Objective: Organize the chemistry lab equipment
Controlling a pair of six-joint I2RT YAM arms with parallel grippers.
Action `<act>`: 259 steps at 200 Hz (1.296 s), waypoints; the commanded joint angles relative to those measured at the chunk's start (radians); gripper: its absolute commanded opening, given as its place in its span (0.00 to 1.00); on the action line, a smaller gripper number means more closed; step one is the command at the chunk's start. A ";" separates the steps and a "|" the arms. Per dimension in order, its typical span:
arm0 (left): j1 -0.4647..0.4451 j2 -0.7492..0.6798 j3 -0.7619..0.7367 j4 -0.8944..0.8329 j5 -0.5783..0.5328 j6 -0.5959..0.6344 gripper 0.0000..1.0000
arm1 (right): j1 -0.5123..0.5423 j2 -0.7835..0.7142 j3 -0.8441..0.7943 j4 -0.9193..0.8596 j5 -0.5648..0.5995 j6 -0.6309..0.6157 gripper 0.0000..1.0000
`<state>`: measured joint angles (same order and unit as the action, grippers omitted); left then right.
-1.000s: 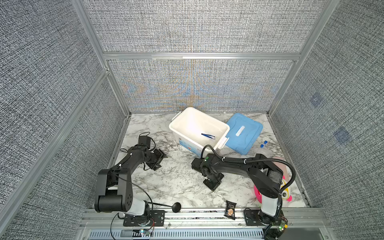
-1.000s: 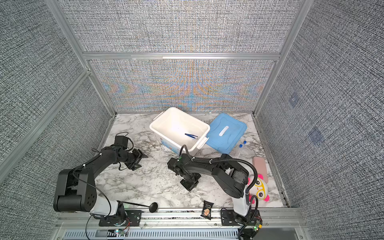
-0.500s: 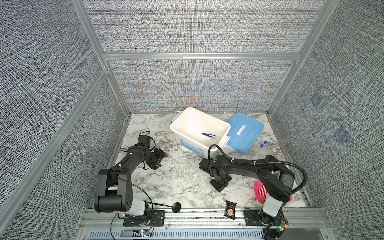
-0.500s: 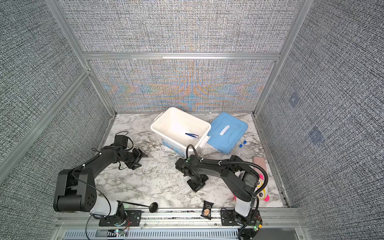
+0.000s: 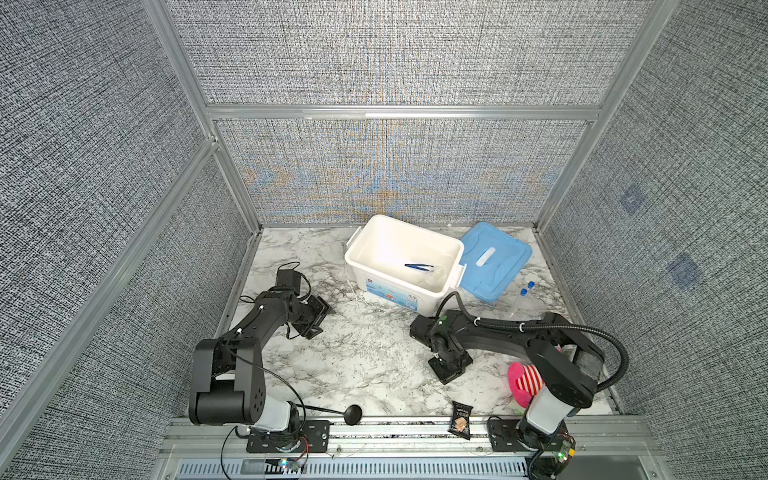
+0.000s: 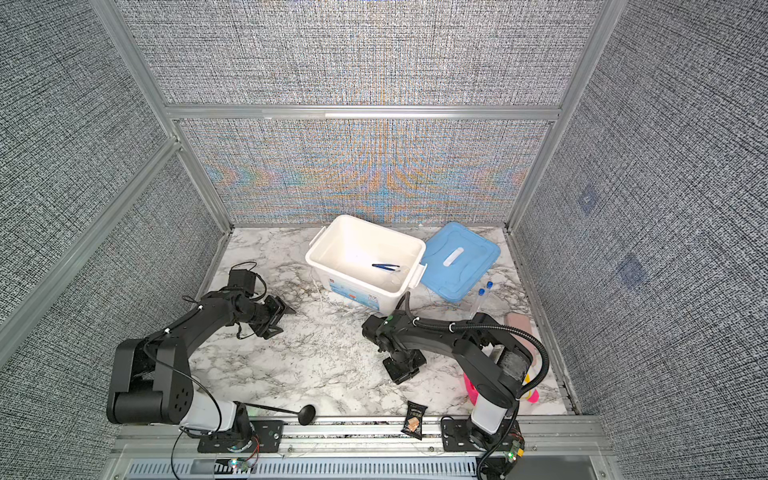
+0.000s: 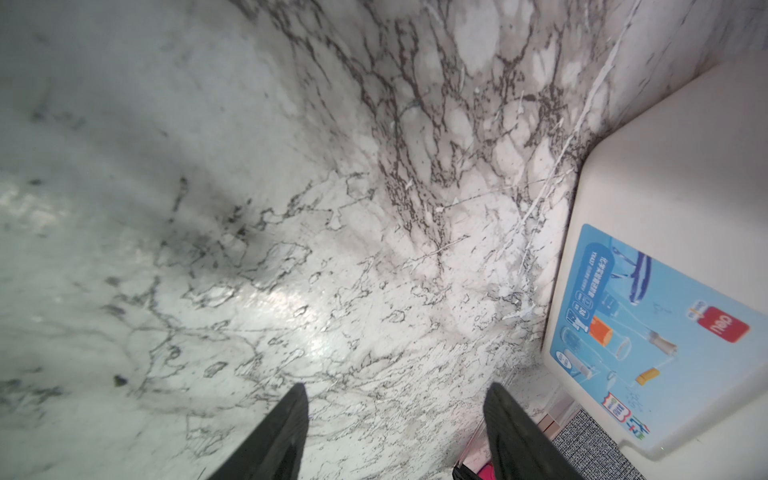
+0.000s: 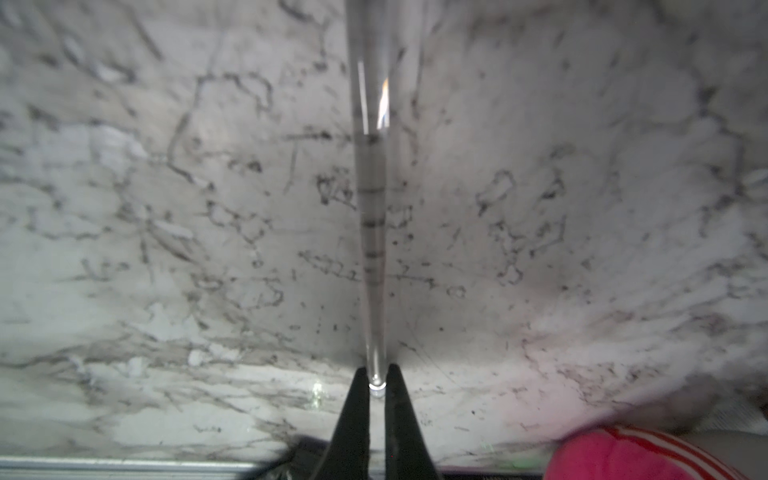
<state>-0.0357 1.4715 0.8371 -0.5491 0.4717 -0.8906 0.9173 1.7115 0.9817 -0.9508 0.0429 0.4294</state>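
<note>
At the back edge of the counter [image 5: 365,365], near its middle: open white bin [image 5: 390,245], dark blue tweezers [image 5: 419,266] lying inside toward its right wall. Just right of the bin and touching it: blue lid [image 5: 498,253], off, reaching toward the back right corner. Between lid and right edge: two clear tubes [image 5: 525,293] with blue caps, side by side on the marble.

Toward the front, right of centre: right fingers [image 8: 357,419] tipped down at the counter, closed almost fully, pinching the narrow tip of a clear pipette [image 8: 374,216] with dark graduation marks. Rest of the pipette stretched straight away from the fingertips; resting on the marble or just above it, cannot tell which.

By the front right corner: pink striped plush [image 5: 525,378], partly behind the right arm. On the front edge: small black packet [image 5: 460,420].

Near the left edge, about halfway back: left fingers [image 7: 286,432] spread wide, nothing between them, bare marble beneath, labelled side of the bin close by in the left wrist view.
</note>
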 commanded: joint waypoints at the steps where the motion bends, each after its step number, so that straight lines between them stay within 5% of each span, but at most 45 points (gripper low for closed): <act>1: 0.001 -0.006 -0.004 -0.001 0.002 0.012 0.69 | 0.000 -0.003 -0.017 -0.007 -0.014 0.041 0.09; 69: 0.001 -0.007 -0.017 0.012 0.010 0.015 0.69 | -0.005 -0.045 -0.065 0.003 -0.013 0.078 0.10; 117: 0.002 -0.020 -0.032 0.022 0.015 0.012 0.69 | -0.014 -0.065 -0.089 0.062 -0.037 0.047 0.24; 190: 0.001 -0.025 -0.038 0.025 0.016 0.009 0.69 | -0.011 -0.038 -0.140 0.155 -0.094 0.026 0.28; 259: 0.002 -0.034 -0.039 0.021 0.010 0.003 0.69 | -0.006 -0.059 -0.172 0.206 -0.125 0.001 0.08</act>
<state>-0.0357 1.4467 0.7998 -0.5251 0.4812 -0.8906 0.9066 1.6264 0.8490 -0.8917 -0.0006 0.4488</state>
